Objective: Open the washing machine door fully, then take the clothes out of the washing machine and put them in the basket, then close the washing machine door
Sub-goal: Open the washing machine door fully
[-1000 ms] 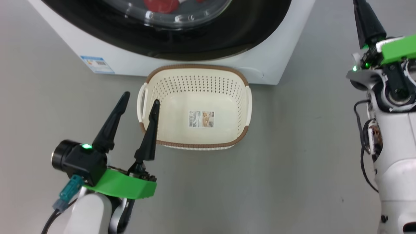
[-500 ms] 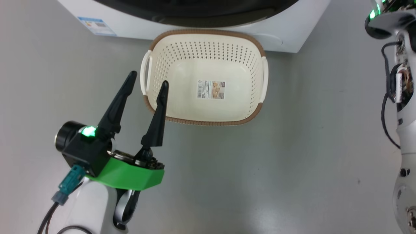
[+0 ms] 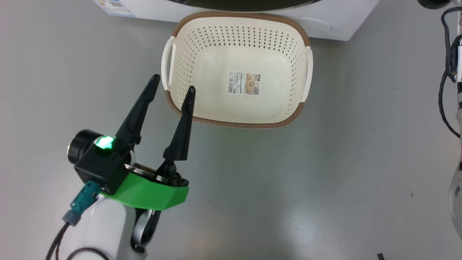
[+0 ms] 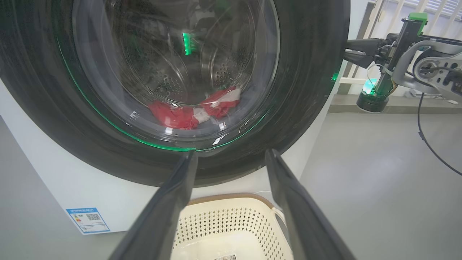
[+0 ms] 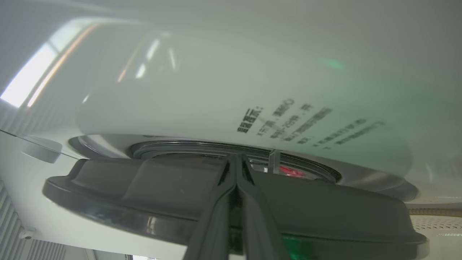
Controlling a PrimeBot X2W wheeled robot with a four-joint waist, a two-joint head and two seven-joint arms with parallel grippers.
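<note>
Pretty sure it's the head camera that moved here, not the stuff on the floor. The whole head view has slid. The washing machine [image 3: 325, 21] went from filling the top of the frame to a thin white strip along the top edge, and its blue label [image 3: 115, 5] is now cut off by that edge. The basket [image 3: 238, 124] sits higher and further right, and looks bigger. The left gripper [image 3: 173, 83] has drifted up and right too. The right arm [image 3: 456, 191] has slid up the right edge, down to its cabled forearm.
</note>
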